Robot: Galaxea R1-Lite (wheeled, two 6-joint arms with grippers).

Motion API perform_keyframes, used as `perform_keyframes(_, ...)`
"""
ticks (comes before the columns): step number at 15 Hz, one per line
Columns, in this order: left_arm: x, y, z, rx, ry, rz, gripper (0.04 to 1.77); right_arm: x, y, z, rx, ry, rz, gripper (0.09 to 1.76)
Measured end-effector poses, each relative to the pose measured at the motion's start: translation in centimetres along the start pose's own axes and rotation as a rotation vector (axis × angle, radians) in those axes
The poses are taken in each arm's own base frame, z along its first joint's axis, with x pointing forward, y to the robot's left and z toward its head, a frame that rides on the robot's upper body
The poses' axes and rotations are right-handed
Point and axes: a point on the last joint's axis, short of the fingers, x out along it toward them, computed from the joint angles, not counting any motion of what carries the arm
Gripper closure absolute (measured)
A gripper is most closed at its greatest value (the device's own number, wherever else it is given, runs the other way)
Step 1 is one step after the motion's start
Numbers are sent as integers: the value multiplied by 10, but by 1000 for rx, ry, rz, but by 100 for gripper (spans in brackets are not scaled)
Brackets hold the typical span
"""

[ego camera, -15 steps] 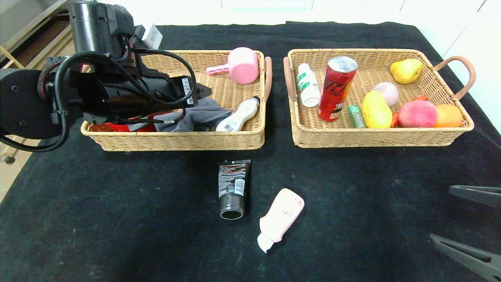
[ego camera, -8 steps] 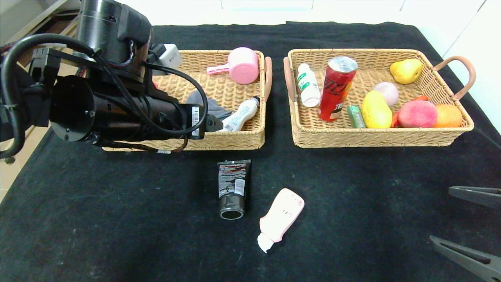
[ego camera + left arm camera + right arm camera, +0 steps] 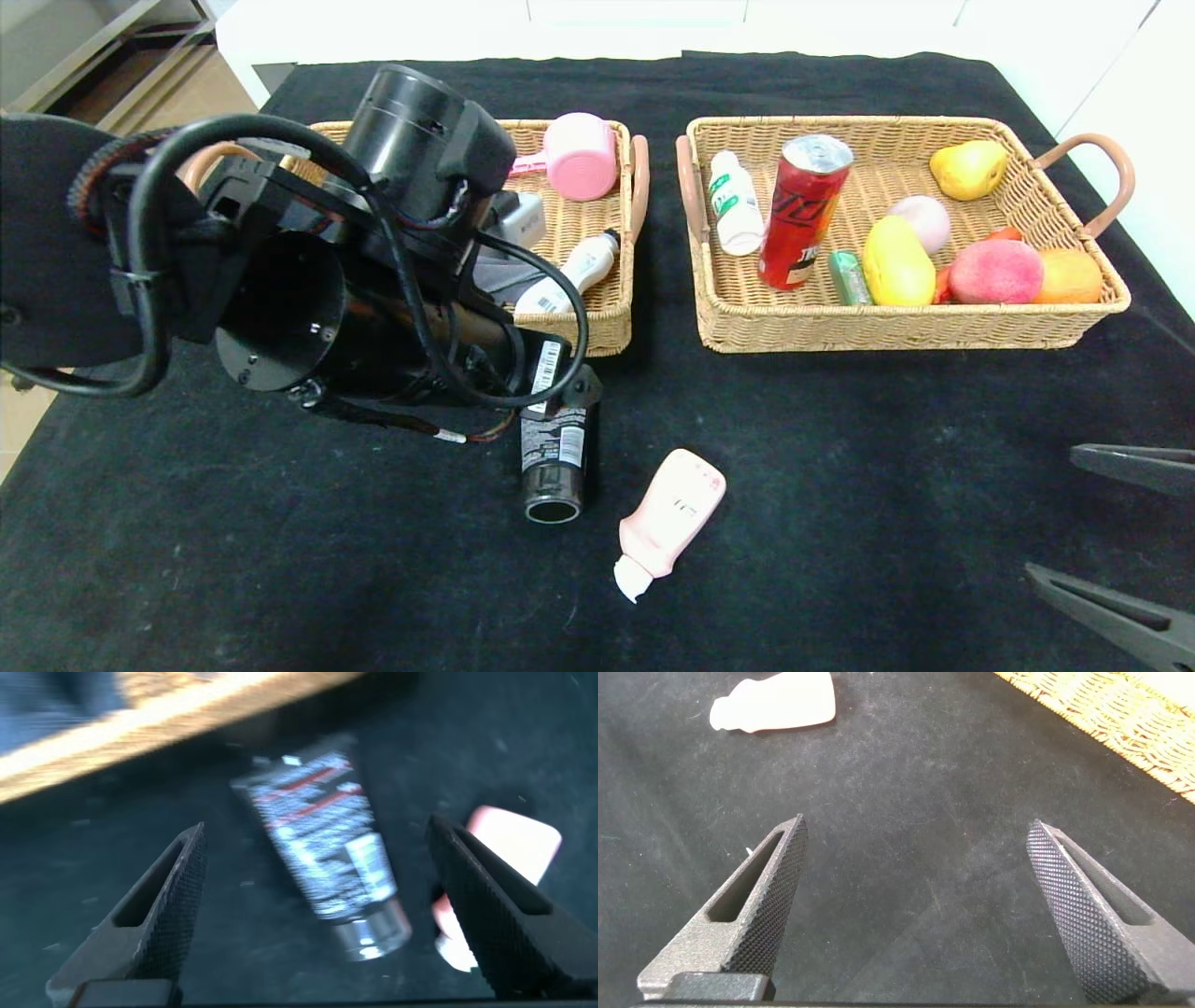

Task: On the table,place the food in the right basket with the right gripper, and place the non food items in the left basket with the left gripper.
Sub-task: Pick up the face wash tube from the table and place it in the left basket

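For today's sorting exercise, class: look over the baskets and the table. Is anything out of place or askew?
Two non-food items lie outside the baskets: the dark printed tube and the pale pink squeeze tube, both on their sides on the table. In the right basket, the red can stands tilted. The left pincer hovers open over the dark tube.

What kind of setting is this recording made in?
Probably a lab or test setup for sorting, not a home: a table draped in black cloth, two wicker baskets, left and right, holding mixed toiletries and food, plain white surfaces behind.
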Motion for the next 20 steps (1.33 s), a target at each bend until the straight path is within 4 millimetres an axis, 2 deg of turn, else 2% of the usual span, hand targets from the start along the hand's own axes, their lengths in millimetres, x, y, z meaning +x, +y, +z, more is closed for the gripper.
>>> perform_keyframes(4, 16, -10, -11, 27, 75, 40, 12, 0, 0, 0, 0, 0, 0, 14)
perform_keyframes(10, 25, -12, -19, -31, 147, 59, 11, 0, 0, 0, 1, 1, 0, 14)
perform_keyframes(20, 43, -16, -31, -20, 212, 65, 10, 0, 0, -1, 1, 2, 1, 14)
